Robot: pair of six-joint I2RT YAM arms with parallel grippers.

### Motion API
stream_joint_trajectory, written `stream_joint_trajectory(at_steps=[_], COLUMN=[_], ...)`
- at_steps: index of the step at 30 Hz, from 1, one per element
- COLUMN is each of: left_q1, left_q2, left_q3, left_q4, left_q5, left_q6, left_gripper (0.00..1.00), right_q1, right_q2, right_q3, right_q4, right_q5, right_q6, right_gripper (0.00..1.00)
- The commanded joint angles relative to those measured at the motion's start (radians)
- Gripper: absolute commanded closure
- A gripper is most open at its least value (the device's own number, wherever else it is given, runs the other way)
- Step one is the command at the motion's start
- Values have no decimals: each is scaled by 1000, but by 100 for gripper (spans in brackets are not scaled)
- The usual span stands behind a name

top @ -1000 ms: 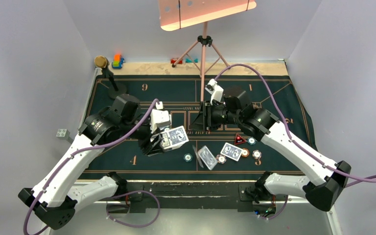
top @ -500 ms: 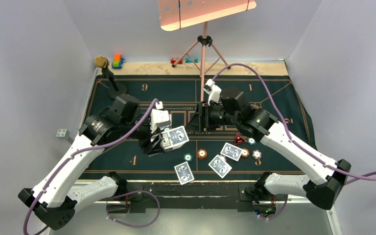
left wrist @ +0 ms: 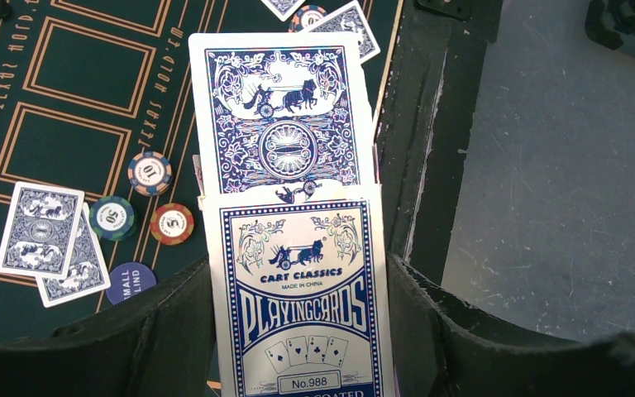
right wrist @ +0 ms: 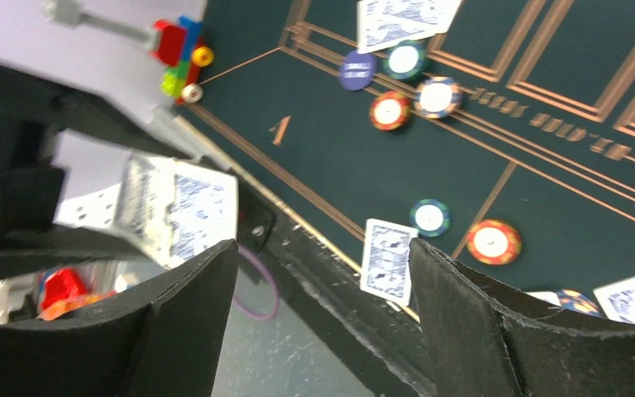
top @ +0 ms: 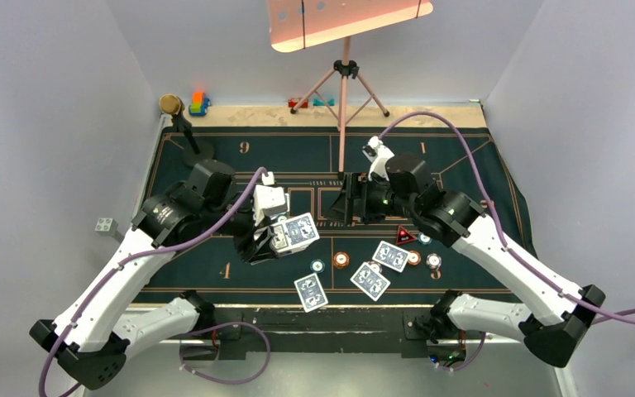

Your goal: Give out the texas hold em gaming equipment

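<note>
My left gripper [top: 271, 240] is shut on a blue and white playing-card box [left wrist: 298, 298], and a stack of blue-backed cards [left wrist: 281, 116] sticks out of its top. My right gripper [top: 350, 199] hangs open above the felt's middle, and nothing is between its fingers [right wrist: 463, 314]. Blue-backed cards lie face down at the front: one [top: 310, 291] by the mat's edge, another [top: 370, 281] to its right, and a third [top: 391, 255] beyond. A teal chip [top: 317, 265] and an orange chip [top: 341, 260] lie near them. A red-black triangular marker [top: 405, 236] and more chips [top: 434, 261] lie to the right.
A gold-topped black stand [top: 183, 128] is at the back left, with toy blocks [top: 198, 102] behind it. A pink tripod [top: 345, 91] stands at the back centre. A dark blue disc [right wrist: 358, 69] lies among chips in the right wrist view. The table's black front rail [top: 331, 318] borders the felt.
A card that was dropping under the right gripper now lies flat, and another lies at the front edge. The right gripper's jaws opened wider and its wrist shifted right. The left arm stayed put.
</note>
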Motion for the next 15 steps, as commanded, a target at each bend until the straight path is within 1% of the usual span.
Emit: stream_joint_trajectory(at_steps=[1,5,11,15], left_q1=[4,4,4,5], left_q2=[-20,-21,-20,-17], left_q3=[9,13,13,13], left_q4=[25,20,16,16], left_q5=[32,31,32,30], left_q6=[-1,1,4,7], left_gripper=[100,100,100,100], right_q1=[-51,-71,-71,-70], right_q2=[1,2,-2,-33], right_q3=[-69,-232,-441,-519], right_q4=[-121,-115,-87,-64], right_q5=[162,215,243,246], right_q6=[18,63,138,175], right_gripper=[20,21,20,19])
